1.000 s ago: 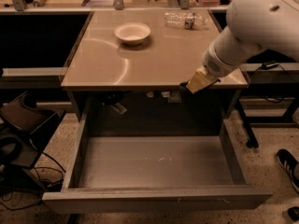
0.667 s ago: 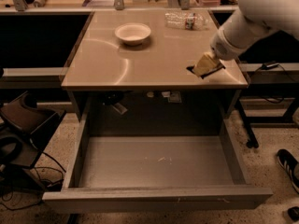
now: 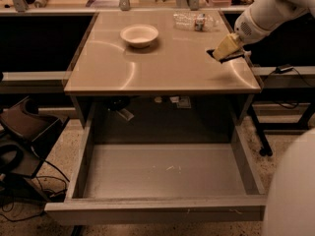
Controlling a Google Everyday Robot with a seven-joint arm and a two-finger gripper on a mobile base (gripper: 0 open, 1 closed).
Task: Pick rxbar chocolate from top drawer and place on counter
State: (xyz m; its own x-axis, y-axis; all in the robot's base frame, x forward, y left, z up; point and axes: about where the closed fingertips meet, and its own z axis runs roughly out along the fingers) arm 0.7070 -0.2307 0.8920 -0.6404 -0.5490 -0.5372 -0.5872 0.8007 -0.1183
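Observation:
My gripper (image 3: 222,51) hangs just above the right side of the beige counter (image 3: 162,65), at the end of the white arm that comes in from the upper right. It is shut on the rxbar chocolate (image 3: 229,57), which shows as a thin black strip under the tan fingers (image 3: 226,45). The bar is held a little above the counter top. The top drawer (image 3: 162,168) is pulled wide open below the counter, and its flat grey floor holds nothing but a few specks.
A white bowl (image 3: 139,34) sits on the counter at the back left. A clear plastic bottle (image 3: 194,20) lies at the back right. A dark chair (image 3: 19,136) and cables are on the floor to the left. A white robot part (image 3: 293,191) fills the lower right corner.
My gripper has moved with the bar from the counter's front edge, up and farther back over the right side of the counter. The drawer, bowl and bottle have not moved.

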